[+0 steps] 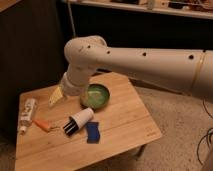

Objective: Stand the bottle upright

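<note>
At the left edge of the table [125, 127]: the bottle [27, 114], flat on its side. Just beside it, an orange stick [42, 124]. A bit further over, a cup [80, 121], also lying down.

Looks small, slim and light. Probably thin plastic, so a little squishy and smooth. Easy to roll away or slip out. Best to grab across the middle, on the label part, with a soft squeeze. Then tip up and set down on the flat bottom. Thin and tall, so likely to fall over if let go too soon.

Above the table, between the bottle and the green bowl [97, 96]: the gripper [56, 95]. Wide open, holding nothing, and touching nothing as far as can be seen. Closer to the bowl, and not yet over the bottle.
</note>
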### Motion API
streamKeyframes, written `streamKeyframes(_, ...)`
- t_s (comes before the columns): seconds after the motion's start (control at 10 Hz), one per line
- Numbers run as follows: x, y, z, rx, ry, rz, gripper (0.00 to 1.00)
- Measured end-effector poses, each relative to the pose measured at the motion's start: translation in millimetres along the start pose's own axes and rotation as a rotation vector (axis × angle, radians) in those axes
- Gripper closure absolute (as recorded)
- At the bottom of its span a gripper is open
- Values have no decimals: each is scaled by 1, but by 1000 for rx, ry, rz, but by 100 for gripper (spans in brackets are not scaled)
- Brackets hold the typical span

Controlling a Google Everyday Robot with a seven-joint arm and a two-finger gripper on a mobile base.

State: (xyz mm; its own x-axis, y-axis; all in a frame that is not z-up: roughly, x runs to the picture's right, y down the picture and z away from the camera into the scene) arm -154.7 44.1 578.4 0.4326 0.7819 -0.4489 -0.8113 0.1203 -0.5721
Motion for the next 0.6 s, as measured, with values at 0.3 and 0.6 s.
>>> streamKeyframes(0.3, -32, 27, 3, 45, 4, -4, 20)
streamKeyframes(0.6, -78, 78, 21, 42, 11, -16, 20)
